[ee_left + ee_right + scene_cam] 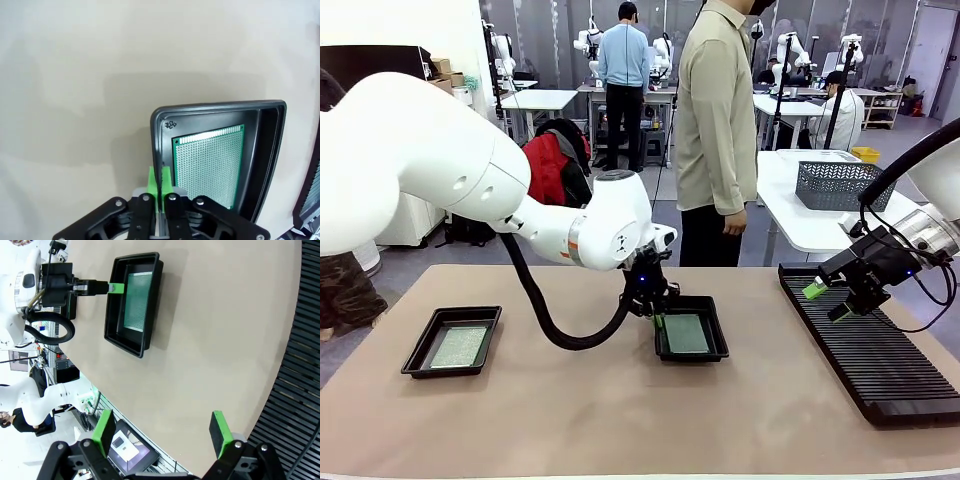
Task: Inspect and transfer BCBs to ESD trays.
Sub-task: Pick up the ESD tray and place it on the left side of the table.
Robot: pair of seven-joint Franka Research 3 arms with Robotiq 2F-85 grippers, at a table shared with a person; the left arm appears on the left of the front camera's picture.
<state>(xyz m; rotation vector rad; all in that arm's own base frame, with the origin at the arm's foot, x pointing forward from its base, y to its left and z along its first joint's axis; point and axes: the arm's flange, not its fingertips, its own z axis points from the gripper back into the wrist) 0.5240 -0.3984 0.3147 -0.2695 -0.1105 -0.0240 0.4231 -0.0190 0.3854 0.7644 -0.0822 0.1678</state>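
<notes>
BCB in tray, beside left tool

At the bottom centre of the frame, the left gripper has its jaws pressed together, green pads closed on a thin rim just above the black linkage. Right of them, in the lower right, a black tray sits on the pale surface. A green circuit board lies flat on the tray's floor. The pads overlap the tray's near-left rim; they grip it.
</notes>
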